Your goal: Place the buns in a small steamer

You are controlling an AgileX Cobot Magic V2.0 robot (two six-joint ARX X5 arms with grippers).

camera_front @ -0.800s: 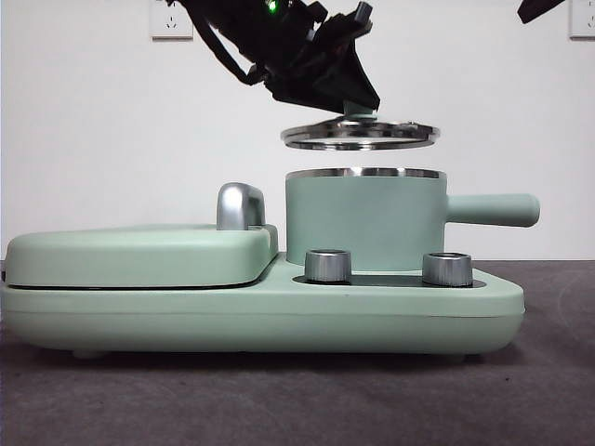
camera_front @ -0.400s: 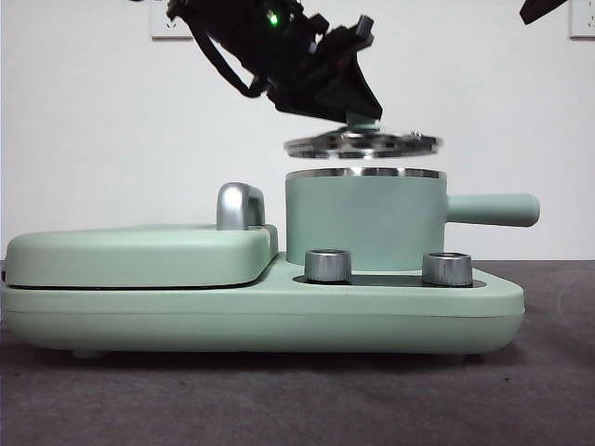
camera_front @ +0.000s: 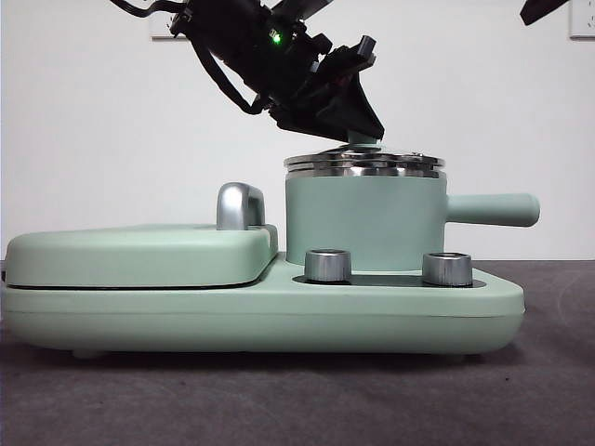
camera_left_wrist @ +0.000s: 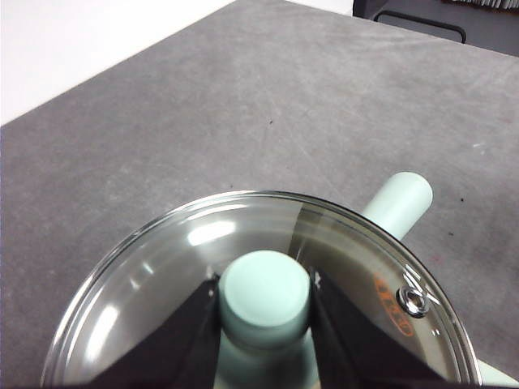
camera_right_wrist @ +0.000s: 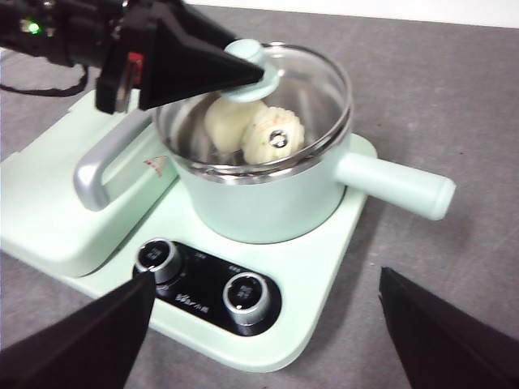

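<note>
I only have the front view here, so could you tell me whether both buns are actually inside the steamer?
Observer: Yes. The right wrist view shows the smooth cream bun and the ribbed white bun side by side inside the small steamer, seen through the glass lid.
Operator: Thank you. Which arm is holding the lid?
Observer: The left gripper. Its wrist view shows its two jaws closed on either side of the lid's green knob.
Operator: And where is the right gripper, please?
Observer: The right gripper is open and holds nothing; it hangs above the side of the base with the two control dials, apart from the steamer.
</note>
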